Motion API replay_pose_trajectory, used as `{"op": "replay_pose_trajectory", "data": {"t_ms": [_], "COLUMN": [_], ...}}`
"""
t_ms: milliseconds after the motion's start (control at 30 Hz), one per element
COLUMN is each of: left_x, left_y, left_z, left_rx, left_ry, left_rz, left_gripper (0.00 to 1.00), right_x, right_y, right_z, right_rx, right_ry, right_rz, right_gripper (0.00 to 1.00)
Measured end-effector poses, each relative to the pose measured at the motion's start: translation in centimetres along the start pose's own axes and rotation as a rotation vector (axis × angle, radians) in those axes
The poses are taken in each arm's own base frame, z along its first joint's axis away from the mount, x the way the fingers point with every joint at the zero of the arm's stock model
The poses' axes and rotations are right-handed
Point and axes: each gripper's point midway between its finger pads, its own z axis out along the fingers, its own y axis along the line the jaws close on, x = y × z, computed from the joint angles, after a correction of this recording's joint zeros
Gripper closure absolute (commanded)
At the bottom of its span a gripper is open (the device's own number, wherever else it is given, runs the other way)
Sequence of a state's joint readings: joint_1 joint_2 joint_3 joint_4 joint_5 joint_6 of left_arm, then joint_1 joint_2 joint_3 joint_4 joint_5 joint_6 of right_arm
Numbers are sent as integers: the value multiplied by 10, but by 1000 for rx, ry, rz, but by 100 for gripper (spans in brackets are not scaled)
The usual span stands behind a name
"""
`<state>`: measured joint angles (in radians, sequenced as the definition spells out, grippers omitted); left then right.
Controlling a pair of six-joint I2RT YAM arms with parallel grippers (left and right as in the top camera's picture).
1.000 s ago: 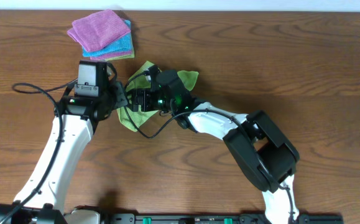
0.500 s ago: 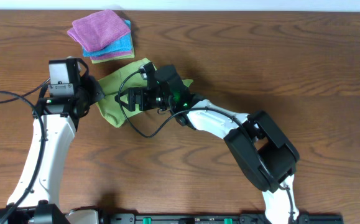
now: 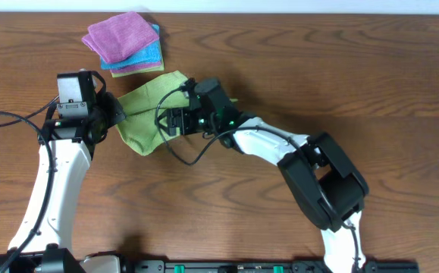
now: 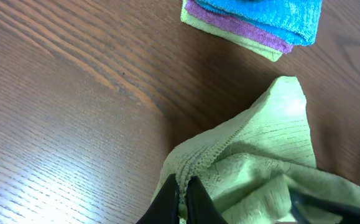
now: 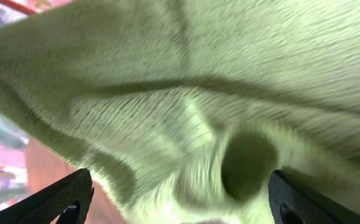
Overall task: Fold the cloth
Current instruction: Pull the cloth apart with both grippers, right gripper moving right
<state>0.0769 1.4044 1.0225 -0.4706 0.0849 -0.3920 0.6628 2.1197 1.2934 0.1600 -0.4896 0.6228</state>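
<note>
The left arm rises from the near edge of the desk (image 3: 355,68) and bends at the wrist so that the left pincer (image 4: 181,198) points down at a slant, well above the wood. Its fingers are pressed together on a bunched, stitched edge of the lime-green cloth (image 3: 142,114). From that pinch the cloth spreads away ahead of the pincer, one corner standing up in a soft peak, the rest lying rumpled on the desk.

The right arm reaches in from the opposite side, elbow folded near its base, its white forearm stretched across the desk toward the left pincer. The right pincer (image 5: 180,177) sits over the far part of the cloth, facing the left one with the cloth between them. Its two fingers stand wide apart. Green fabric fills the space just in front of them, blurred and very close; neither finger is seen pinching it.

Beyond the left pincer, past the peaked corner of the cloth and apart from it, lies a stack of folded cloths: a purple folded cloth (image 3: 119,34) on top, a turquoise-blue folded cloth (image 3: 151,53) under it, then purple and pale green edges showing at the bottom. A black cable (image 3: 189,158) loops off the right wrist, its upper part lying over the cloth and its lower bend on the wood below the cloth's near edge.
</note>
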Motion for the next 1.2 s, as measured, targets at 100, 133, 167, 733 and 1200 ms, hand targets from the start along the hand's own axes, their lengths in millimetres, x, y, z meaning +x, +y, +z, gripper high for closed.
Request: {"op": "replay_pose_trajectory", "data": {"t_ms": [100,133,167,733,1200], "left_x": [0,0,0,-1,-1], "left_y": [0,0,1,1,1], "left_z": [0,0,0,0,0], "left_rx": [-1,-3,-3,-6,-5], "left_ry": [-1,-1,-2,-3,-6], "left_rz": [0,0,0,0,0], "left_gripper": [94,94,94,94,94], "right_x": [-9,-11,-12,23,52], "right_y": [-10,-13,-14,2,1], "right_z": [-5,-6,-7,6,2], "right_rx": [20,24,27,29,57], "right_ry": [-22,-27,-30,66,179], "right_rz": [-2,-2,-2,-24,16], "right_gripper": [10,10,10,34,99]}}
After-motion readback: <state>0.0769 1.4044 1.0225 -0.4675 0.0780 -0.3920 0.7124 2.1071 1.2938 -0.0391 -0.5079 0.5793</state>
